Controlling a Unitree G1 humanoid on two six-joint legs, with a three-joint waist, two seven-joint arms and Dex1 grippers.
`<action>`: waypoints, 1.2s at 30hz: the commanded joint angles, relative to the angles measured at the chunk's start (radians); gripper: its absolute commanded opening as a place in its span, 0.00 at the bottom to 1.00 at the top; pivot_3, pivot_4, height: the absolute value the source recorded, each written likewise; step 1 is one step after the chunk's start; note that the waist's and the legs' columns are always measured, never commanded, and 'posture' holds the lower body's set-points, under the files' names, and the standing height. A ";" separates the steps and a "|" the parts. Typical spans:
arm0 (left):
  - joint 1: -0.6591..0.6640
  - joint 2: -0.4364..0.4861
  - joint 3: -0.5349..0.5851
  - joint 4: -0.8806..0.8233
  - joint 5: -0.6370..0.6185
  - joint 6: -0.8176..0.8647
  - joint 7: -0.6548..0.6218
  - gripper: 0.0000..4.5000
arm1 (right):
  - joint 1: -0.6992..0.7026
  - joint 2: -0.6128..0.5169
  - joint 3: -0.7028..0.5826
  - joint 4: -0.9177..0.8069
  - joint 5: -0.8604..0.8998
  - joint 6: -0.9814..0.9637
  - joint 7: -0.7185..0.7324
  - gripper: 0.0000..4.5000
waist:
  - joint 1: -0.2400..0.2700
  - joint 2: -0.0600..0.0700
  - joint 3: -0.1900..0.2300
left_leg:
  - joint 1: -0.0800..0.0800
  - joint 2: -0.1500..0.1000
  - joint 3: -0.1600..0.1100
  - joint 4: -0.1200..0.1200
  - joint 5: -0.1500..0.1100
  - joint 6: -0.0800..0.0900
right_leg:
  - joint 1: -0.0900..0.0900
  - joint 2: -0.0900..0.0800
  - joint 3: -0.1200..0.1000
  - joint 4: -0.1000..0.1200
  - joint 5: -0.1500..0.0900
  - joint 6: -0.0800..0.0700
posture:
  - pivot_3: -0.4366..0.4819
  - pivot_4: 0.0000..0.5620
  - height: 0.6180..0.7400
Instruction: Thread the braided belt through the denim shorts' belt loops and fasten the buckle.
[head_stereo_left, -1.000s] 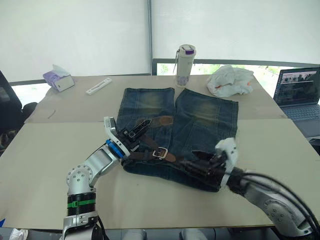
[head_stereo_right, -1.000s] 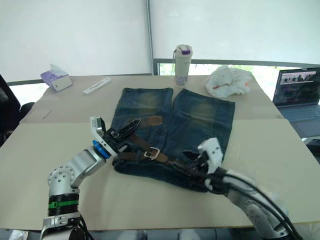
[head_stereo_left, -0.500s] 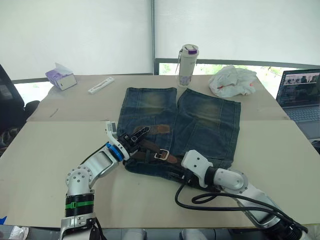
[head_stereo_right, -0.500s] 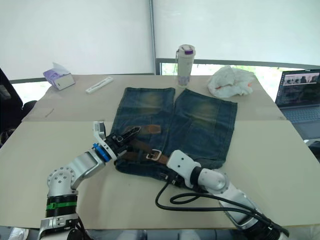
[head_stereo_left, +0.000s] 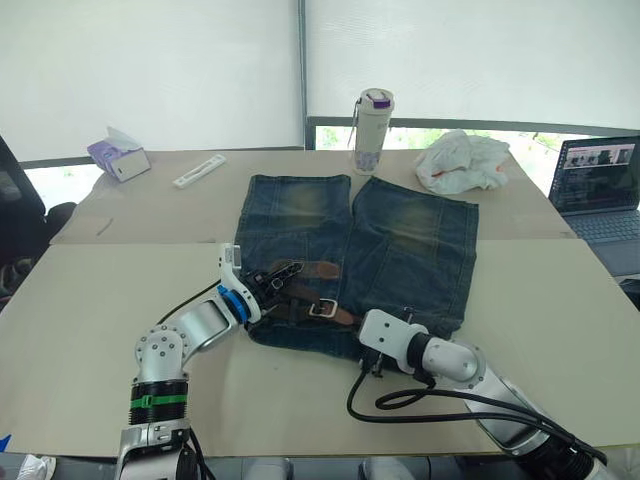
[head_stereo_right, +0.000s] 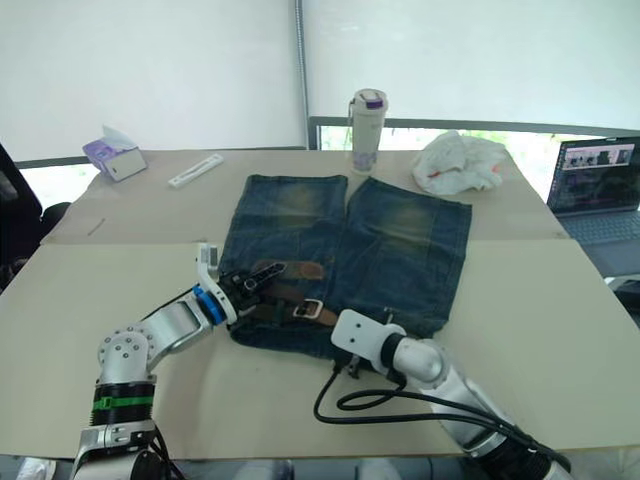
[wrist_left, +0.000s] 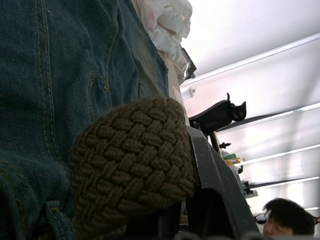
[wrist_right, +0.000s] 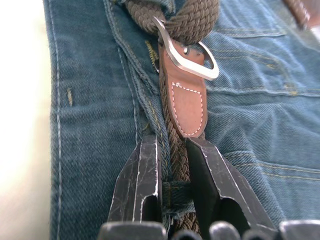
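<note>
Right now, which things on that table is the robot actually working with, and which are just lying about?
In use: denim shorts, braided belt, buckle.

Lying about: bottle, tissue box, crumpled white bag, laptop, white strip.

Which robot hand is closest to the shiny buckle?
The right gripper, pinching the braided belt just below the buckle. The left gripper holds the belt's other end, farther away.

My left gripper (head_stereo_left: 283, 277) reaches in from the left, forearm low, fingers pinched on the braided belt (wrist_left: 132, 162) — pressed against one black finger (wrist_left: 215, 185). My right gripper (wrist_right: 172, 167) is angled down at the waistband, elbow bent — its fingers (wrist_right: 142, 175) nearly closed around the belt.
</note>
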 joint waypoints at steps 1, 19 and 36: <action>-0.010 -0.005 0.012 -0.031 0.004 0.004 -0.003 0.00 | -0.007 0.039 -0.052 -0.008 -0.037 -0.004 -0.051 0.21 | 0.000 0.000 0.000 | 0.000 0.000 0.000 0.000 0.000 0.000 | 0.000 0.000 0.000 0.000 0.000 0.000 | 0.48 0.27 1.00; 0.026 -0.048 0.034 -0.192 -0.139 0.031 0.396 0.00 | 0.107 0.161 -0.123 0.000 -0.093 -0.054 -0.142 0.21 | 0.003 0.000 0.000 | 0.000 0.000 0.000 0.000 0.000 -0.002 | 0.000 -0.001 0.000 0.000 0.000 0.000 | 0.48 0.27 1.00; -0.005 0.139 -0.096 -0.230 -0.386 0.103 0.673 0.00 | 0.092 0.113 -0.079 0.018 -0.197 -0.143 -0.086 0.21 | 0.003 0.000 0.000 | 0.000 0.000 0.000 -0.001 0.001 -0.006 | -0.001 -0.001 0.000 0.000 0.000 0.000 | 0.48 0.27 1.00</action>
